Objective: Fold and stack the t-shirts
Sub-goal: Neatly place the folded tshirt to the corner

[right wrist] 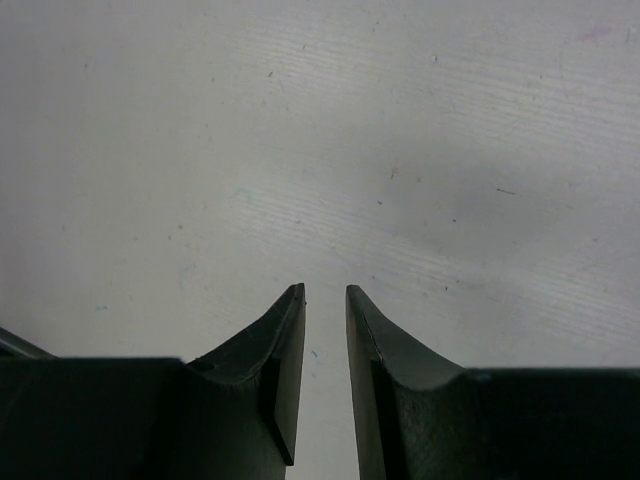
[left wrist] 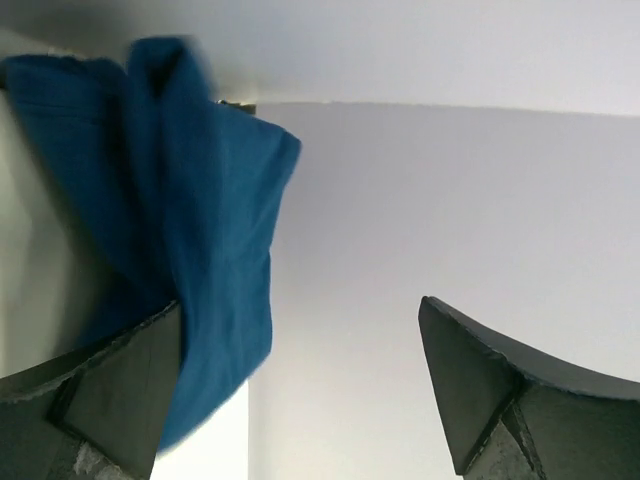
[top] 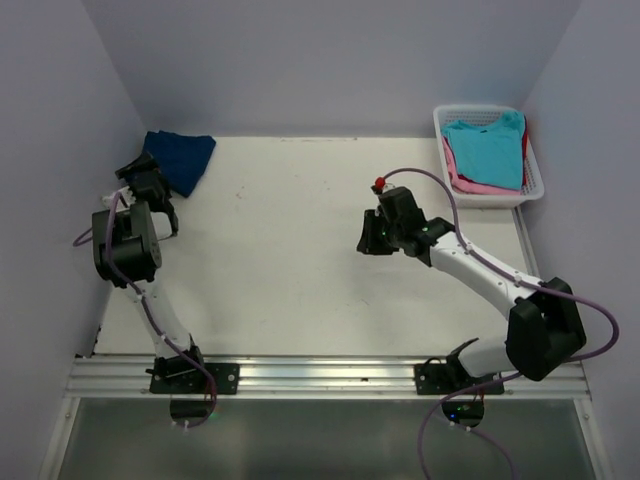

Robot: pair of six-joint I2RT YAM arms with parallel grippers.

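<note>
**Top view.** The blue t-shirt lies folded in the far left corner of the bench, against the walls. The left end effector sits just beside the shirt's near edge. The right end effector hangs over bare bench right of centre, well apart from any shirt. In the far right corner a white lattice basket holds a turquoise t-shirt lying on top of a pink t-shirt.

**Left wrist view.** The left end effector's fingers stand wide apart with nothing between them. The blue t-shirt is at the left of this view. One fold drops down behind the finger on that side, and whether it touches the finger cannot be told.

**Right wrist view.** The right end effector's fingers are drawn almost together, leaving only a thin slit. Nothing is held in the slit, and only bare bench lies below.
</note>
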